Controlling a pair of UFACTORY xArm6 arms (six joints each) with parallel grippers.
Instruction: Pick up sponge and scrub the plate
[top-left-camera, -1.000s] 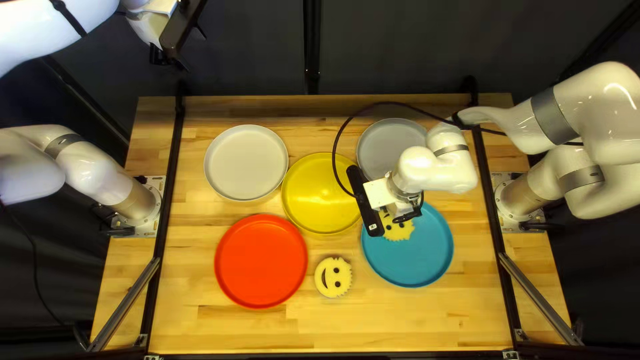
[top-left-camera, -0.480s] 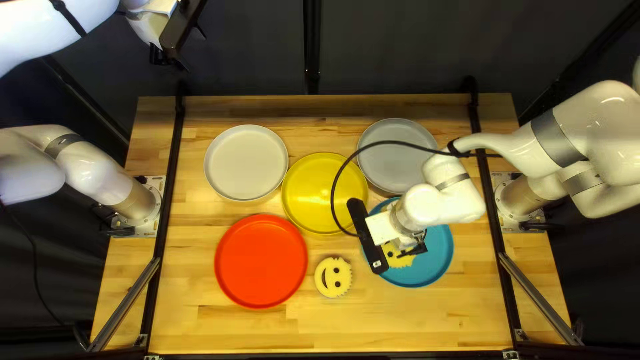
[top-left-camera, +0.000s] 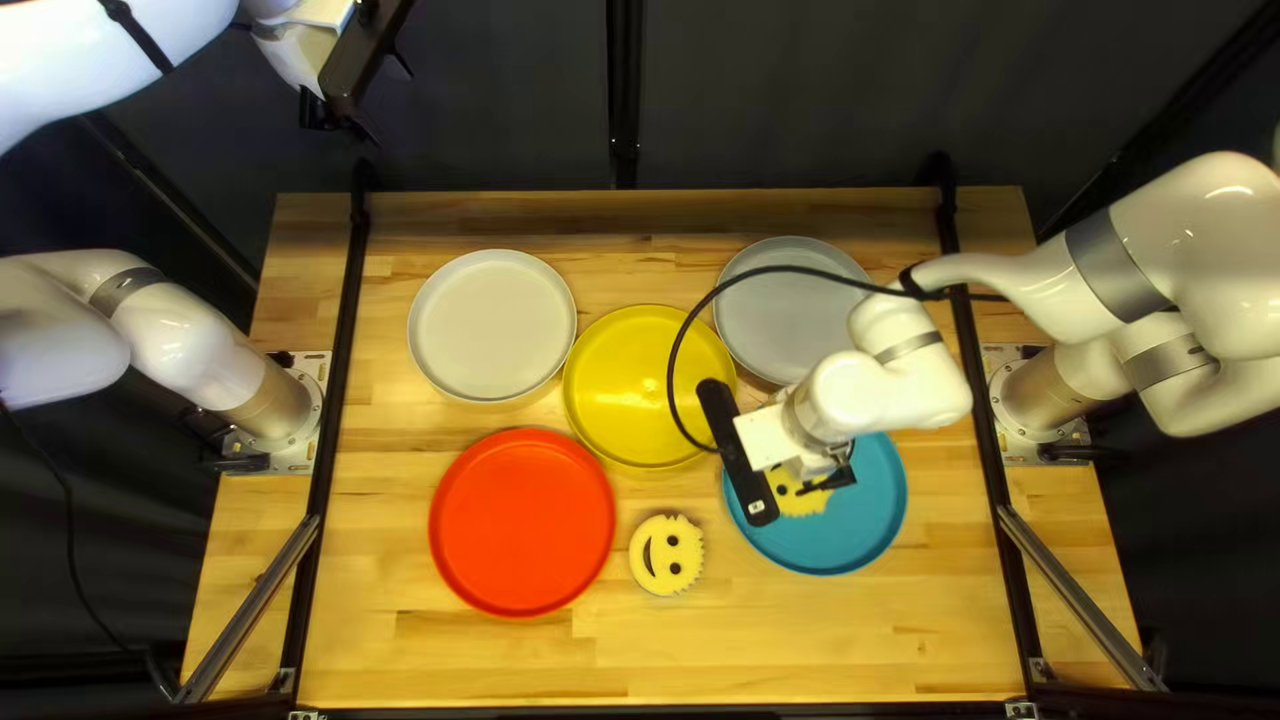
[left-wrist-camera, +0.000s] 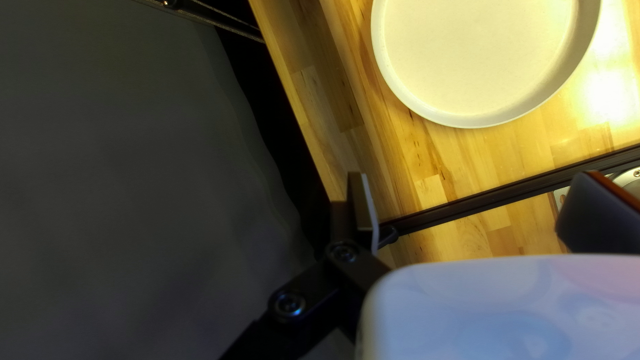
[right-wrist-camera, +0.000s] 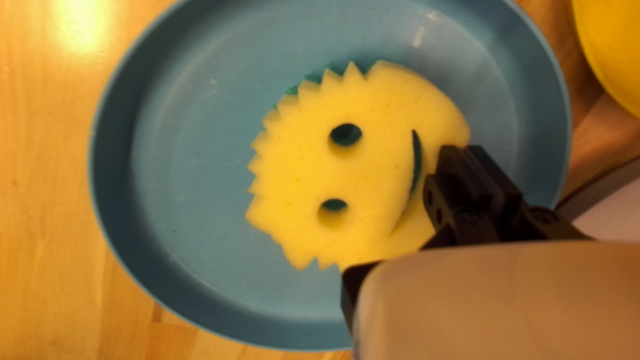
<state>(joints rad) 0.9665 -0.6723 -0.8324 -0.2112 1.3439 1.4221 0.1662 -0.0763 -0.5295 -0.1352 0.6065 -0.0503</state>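
Spare sponge: a second smiling sponge [top-left-camera: 666,555] lies on the table [top-left-camera: 467,667], between the red plate [top-left-camera: 522,523] and the blue plate [top-left-camera: 854,527]; it seems not needed now.
Scrubbing sponge: the yellow sponge [right-wrist-camera: 367,167] is inside the blue plate, face up, with its toothed edge away from the gripper. Whether it presses on the plate, I cannot tell.
Right gripper: the right gripper [right-wrist-camera: 408,217] is clenched on this sponge, one finger on each side of it.
Step in hand: I judge that the picking is done and the scrubbing of the blue plate is in hand; how much is scrubbed, the pictures do not show.
Next move: it should keep the grasp, press gently and rub over the bare part of the plate, then up to the rim. Too strong a push could make the plate slide toward the yellow plate [top-left-camera: 627,387].
Farther plates: the grey plate [top-left-camera: 774,327] and the white plate [top-left-camera: 492,324] have no part in this step.
Left gripper: the left gripper [left-wrist-camera: 472,183] is raised near the far curtain [top-left-camera: 467,120], released, its fingers wide apart and holding nothing.
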